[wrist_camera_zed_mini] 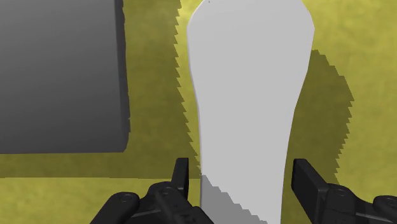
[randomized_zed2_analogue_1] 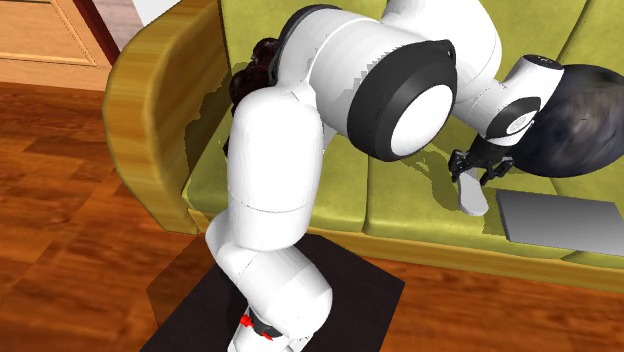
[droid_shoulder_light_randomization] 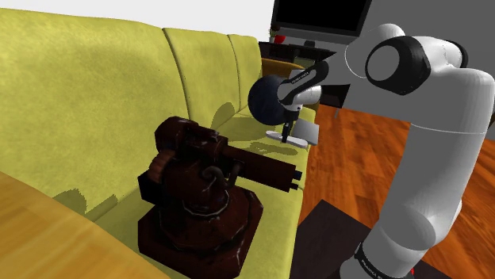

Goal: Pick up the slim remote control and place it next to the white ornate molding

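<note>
While gripper stays closed, pale slim remote is held between fingers, clamped, above yellow-green sofa.

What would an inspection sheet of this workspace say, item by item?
Surface: yellow-green sofa seat, carrying the things below except the remote.
Job's things: pale slim remote is held up off the seat; dark brown ornate object stands further along the sofa, apart from it.
Clutter: grey flat slab beside the remote, not touching it.
Grippers: gripper low over the remote, fingers closed on either side of it, clasping it.
Cables: nothing seen.
Surroundings: wooden floor; black screen beyond the sofa's far end.
</note>
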